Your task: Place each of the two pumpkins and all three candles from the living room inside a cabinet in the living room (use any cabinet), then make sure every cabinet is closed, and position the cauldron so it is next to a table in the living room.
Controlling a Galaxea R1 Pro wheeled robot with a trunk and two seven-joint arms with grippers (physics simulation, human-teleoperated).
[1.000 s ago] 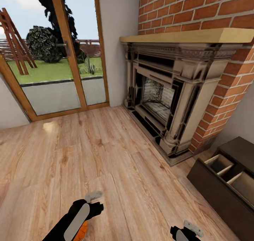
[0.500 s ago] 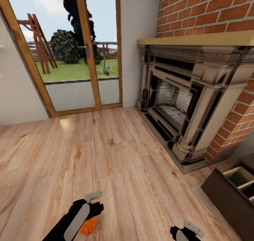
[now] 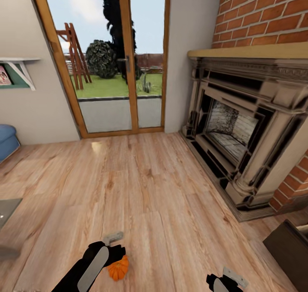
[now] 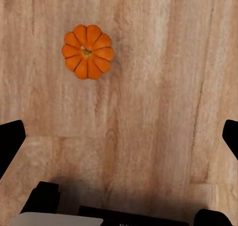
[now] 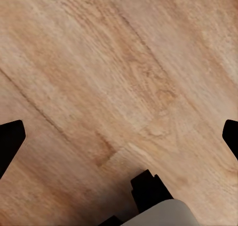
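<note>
One small orange ribbed pumpkin (image 3: 118, 268) lies on the wood floor, just right of my left gripper (image 3: 112, 250) in the head view. The left wrist view looks straight down on the pumpkin (image 4: 88, 51), which lies ahead of the open left gripper (image 4: 119, 136) and off to one side, untouched. My right gripper (image 3: 223, 280) hangs low at the frame's bottom; in its wrist view the right gripper (image 5: 119, 136) is open over bare planks. A dark-brown corner of the cabinet (image 3: 285, 244) shows at the lower right. A grey glass corner of the table (image 3: 6, 207) peeks in at the left edge.
A stone fireplace (image 3: 239, 133) in a brick wall stands on the right. Glass patio doors (image 3: 115, 69) fill the far wall. A blue seat (image 3: 6, 140) and a wall shelf (image 3: 17, 67) sit at the left. Wood floor stretches ahead.
The camera has swung left, so fireplace and cabinet slid toward the right edge. The pumpkin now shows fully beside my left arm. The table corner, blue seat and shelf came into view.
</note>
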